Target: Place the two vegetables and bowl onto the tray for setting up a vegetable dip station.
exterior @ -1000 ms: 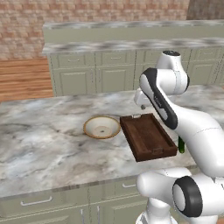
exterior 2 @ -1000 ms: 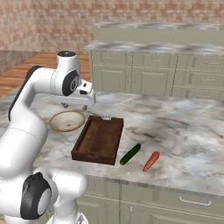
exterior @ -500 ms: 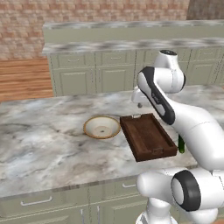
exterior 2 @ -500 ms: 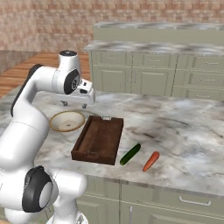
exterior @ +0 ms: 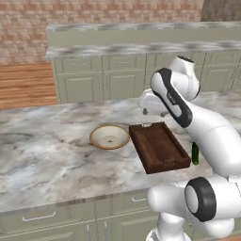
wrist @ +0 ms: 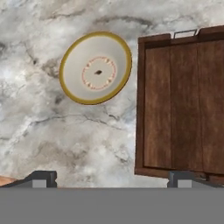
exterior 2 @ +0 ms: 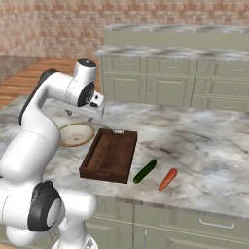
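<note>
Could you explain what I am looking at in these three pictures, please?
It is a simulated kitchen with a white robot arm on a driving base. Two cameras ride behind the arm, left and right; the third looks down from its hand. On the marble counter lie a bowl, an empty wooden tray, a cucumber and a carrot. The gripper hangs open above the bowl and tray, holding nothing. The vegetables and bowl are not yet on the tray.

no readable text, no labels, no brand marks except blurred lettering and a logo on the arm, no numbers, no signs on any surface in these views
</note>
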